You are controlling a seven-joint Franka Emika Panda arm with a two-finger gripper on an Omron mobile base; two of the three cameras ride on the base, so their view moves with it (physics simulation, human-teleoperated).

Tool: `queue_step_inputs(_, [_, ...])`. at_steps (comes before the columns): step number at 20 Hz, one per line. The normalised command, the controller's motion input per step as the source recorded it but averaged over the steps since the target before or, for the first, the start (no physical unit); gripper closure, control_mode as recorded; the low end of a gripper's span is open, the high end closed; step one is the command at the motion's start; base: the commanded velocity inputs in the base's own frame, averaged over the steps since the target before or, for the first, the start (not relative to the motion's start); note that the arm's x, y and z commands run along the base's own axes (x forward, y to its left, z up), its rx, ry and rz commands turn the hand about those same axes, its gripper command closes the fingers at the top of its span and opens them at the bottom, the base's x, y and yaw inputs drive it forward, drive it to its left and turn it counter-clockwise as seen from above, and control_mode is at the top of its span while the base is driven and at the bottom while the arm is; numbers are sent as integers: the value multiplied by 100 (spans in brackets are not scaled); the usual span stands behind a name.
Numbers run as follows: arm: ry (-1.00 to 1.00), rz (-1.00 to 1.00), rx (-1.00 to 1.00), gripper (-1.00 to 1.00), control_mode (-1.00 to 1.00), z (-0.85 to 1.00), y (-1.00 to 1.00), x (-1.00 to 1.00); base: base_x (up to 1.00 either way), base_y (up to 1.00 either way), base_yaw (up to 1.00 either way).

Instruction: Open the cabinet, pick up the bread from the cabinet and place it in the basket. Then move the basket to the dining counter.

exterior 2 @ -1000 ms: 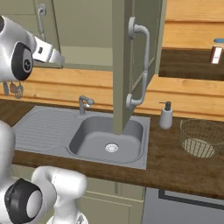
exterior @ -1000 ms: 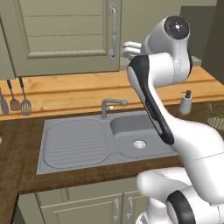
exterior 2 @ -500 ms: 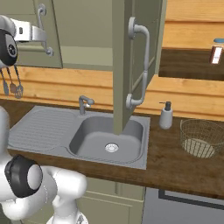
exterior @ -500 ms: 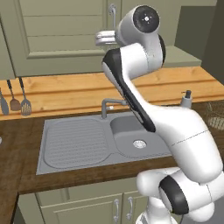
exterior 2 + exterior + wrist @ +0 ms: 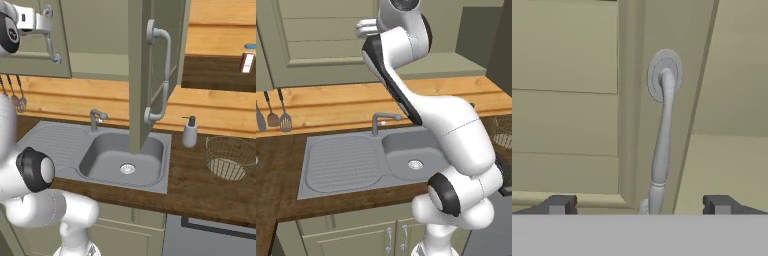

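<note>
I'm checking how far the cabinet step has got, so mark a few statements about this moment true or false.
1. The right door of the sage-green wall cabinet stands swung open. True.
2. The left door is open too. False: it is shut.
3. The gripper has its jaws closed on the curved silver bar handle. False: they stand wide apart, the handle between them, ungripped.
4. The pale wire-mesh basket sits on the dark wood worktop, right of the steel sink. True.
5. The basket holds yellow-orange bread. False: it looks empty.
</note>
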Motion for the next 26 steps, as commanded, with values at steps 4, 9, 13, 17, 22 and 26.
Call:
queue_step_inputs(4, [0,0,0,-100,-100,22,0,34,0,0,0])
queue_step_inputs(9, [0,0,0,-100,-100,2,-17,47,0,0,0])
queue_step_inputs(13, [-2,0,3,-100,-100,-4,-37,12,0,0,0])
queue_step_inputs(17, [0,0,2,-100,-100,-12,-26,16,0,0,0])
queue_step_inputs(22, [-11,-1,0,-100,-100,-14,6,7,0,0,0])
queue_step_inputs(26, [-7,0,0,-100,-100,-3,44,0,0,0,0])
